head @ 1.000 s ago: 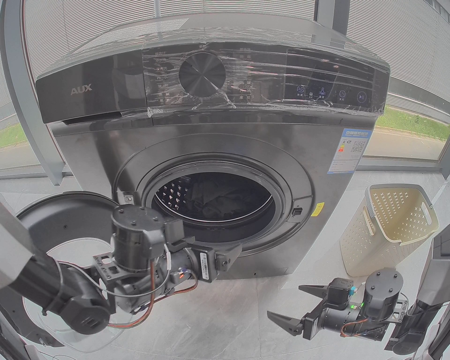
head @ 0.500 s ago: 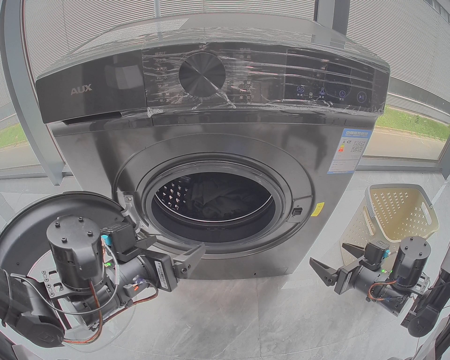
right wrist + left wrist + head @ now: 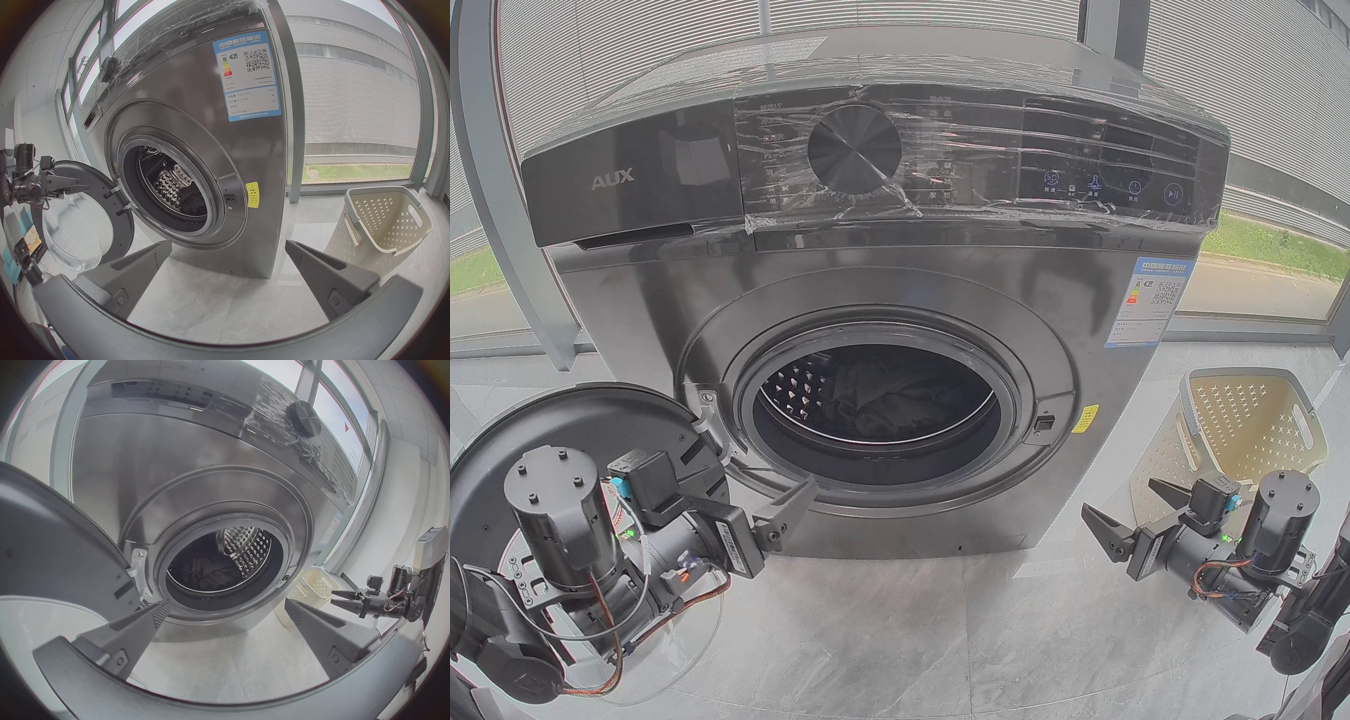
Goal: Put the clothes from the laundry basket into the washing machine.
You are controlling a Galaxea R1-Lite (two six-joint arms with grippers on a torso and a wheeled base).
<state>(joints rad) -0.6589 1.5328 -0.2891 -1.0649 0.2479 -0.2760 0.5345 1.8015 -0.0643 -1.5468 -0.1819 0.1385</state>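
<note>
— "When you looked in, where were the clothes [image 3: 891, 398]?"

— "They lay as a dark heap inside the drum [image 3: 802, 389] of the washer [image 3: 872, 272], behind the open port. The door [image 3: 591, 422] was swung wide to the robot's left. The basket [image 3: 375, 220] stood tilted on the floor [image 3: 919, 637] at the washer's right, and as much of its inside as I could see was bare."

— "And the arms?"

— "The left gripper [image 3: 225, 603] hung low in front of the door, fingers spread with nothing between them. The right gripper [image 3: 1120, 502] hung low just before the basket, fingers parted too, and empty. Neither touched anything."

— "So which step was in hand?"

— "I judged the loading was at its end, or very near it. There was cloth in the drum, none in either grip, and none to be seen in the basket. The near wall hid the basket's lowest corner, though, so I couldn't swear to it."

— "What did the next move call for?"

— "A look into that corner first, I thought. If a piece was left, the right gripper was the near one. It would have had to reach over the rim, pinch the cloth, and carry it across into the port. If nothing was left, the task was done."
</note>
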